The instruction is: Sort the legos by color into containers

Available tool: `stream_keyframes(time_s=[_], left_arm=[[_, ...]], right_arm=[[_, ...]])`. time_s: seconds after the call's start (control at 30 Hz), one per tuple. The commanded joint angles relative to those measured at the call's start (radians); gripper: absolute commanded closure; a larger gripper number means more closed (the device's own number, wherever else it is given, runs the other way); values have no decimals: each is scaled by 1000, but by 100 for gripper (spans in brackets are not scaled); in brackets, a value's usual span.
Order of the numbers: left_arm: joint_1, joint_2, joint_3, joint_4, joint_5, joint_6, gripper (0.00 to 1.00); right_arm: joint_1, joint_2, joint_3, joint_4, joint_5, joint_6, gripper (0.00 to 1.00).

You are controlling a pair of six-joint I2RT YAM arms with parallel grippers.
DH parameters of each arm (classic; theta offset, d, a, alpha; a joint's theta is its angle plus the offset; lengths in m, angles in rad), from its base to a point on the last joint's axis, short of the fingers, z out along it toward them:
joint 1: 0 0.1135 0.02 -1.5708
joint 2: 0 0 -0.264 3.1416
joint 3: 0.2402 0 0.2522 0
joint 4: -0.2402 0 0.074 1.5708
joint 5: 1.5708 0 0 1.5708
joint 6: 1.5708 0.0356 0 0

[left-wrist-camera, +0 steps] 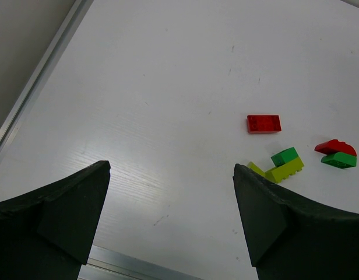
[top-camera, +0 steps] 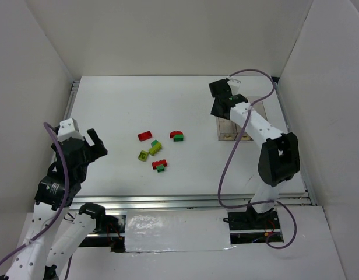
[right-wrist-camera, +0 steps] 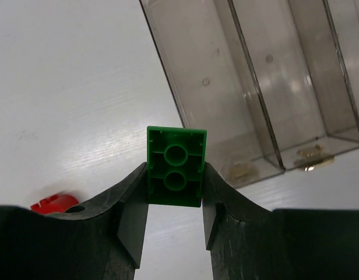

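here, right claw (right-wrist-camera: 175, 188) pinching green lego (right-wrist-camera: 176, 163), left claw (left-wrist-camera: 171, 172) spread, bin labels (right-wrist-camera: 310, 156) unreadable

A dark green brick (right-wrist-camera: 175, 146) is sitting, hollow underside facing the camera, pinched in the right end effector (right-wrist-camera: 175, 175). The other legos (top-camera: 155, 149) (red, dark green, yellow-green) are lying clustered mid-frame in the top view. Three clear containers (right-wrist-camera: 203, 87) are standing joined at upper right.

Red legos (top-camera: 144, 136): three are counted, all lying loose.
Dark green legos (top-camera: 179, 139): four are counted, three lying loose and a fourth (right-wrist-camera: 176, 166) seen in the right wrist view.
Yellow-green legos (top-camera: 155, 149): two are counted.
Containers (right-wrist-camera: 208, 81): three are counted, joined in a row.
Arms (top-camera: 69, 169): two are counted.
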Motion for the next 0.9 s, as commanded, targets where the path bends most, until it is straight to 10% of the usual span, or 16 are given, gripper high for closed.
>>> stream_keyframes(time_s=[0.0, 0.37, 0.5, 0.87], left_arm=[[3, 1, 12, 45, 12, 28, 1], [3, 15, 9, 53, 40, 41, 1], [3, 18, 9, 54, 41, 42, 0], [3, 35, 11, 54, 41, 42, 1]], right_arm=[[-56, 79, 104, -5, -45, -152, 96], [-160, 241, 254, -39, -120, -204, 79], [-161, 258, 274, -48, -127, -209, 20], [81, 59, 150, -24, -192, -206, 0]])
